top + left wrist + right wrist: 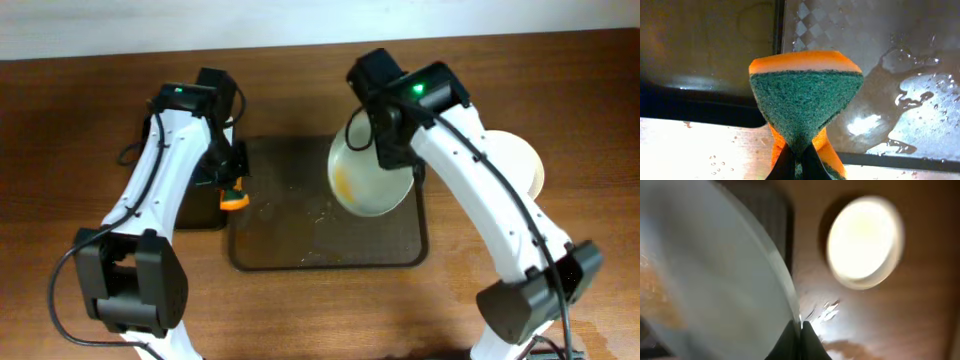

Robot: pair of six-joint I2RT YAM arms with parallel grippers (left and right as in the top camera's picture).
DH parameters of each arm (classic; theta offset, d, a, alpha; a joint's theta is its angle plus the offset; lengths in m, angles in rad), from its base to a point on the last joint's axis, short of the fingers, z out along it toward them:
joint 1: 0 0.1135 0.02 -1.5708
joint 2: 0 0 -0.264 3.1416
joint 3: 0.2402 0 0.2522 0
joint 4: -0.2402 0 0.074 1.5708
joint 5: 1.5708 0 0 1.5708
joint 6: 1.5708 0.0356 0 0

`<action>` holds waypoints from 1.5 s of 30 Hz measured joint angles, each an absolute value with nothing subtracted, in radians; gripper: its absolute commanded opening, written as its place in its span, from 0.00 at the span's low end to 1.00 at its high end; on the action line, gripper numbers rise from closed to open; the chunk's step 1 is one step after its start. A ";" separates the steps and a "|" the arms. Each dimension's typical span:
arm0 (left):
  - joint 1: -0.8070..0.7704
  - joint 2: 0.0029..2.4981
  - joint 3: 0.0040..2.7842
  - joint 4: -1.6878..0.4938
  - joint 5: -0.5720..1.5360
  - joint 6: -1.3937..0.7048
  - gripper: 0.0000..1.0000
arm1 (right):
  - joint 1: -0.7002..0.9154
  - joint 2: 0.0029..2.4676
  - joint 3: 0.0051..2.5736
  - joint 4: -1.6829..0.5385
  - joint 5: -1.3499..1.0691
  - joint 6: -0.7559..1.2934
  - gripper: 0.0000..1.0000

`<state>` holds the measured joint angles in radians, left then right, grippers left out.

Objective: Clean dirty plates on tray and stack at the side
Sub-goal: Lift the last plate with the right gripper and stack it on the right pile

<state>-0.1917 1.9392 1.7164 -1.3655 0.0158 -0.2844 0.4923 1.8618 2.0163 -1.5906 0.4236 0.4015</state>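
One brown tray (330, 250) lies mid-table, wet, with crumbs on it. At its left edge the left gripper (799, 160) pinches an orange and green sponge (805, 105). Farther off, over the tray's right end, the right gripper (801, 332) grips a tilted plate (368, 180) with an orange streak. A plain plate (522, 165) sits on the table (60, 150), just right of the tray.

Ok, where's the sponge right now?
In the overhead view the sponge is pinched in the left gripper at the brown tray's left edge, across the tray from the plate the right gripper holds.
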 measured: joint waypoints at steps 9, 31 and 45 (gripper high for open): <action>-0.189 1.939 1.689 -1.345 0.158 -0.160 0.00 | 0.922 1.861 2.104 -1.693 1.246 0.400 0.04; -0.189 1.939 1.683 -1.327 0.169 -0.156 0.00 | -0.392 1.867 1.462 -1.021 0.043 0.340 0.04; -0.097 1.939 1.680 -1.155 0.168 -0.156 0.00 | -0.054 1.867 1.462 -1.116 -0.213 0.229 0.93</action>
<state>-0.0967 1.9392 1.6802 -1.1545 0.1677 -0.1562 -0.0540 1.8671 1.4620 -1.1160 -0.2127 0.2287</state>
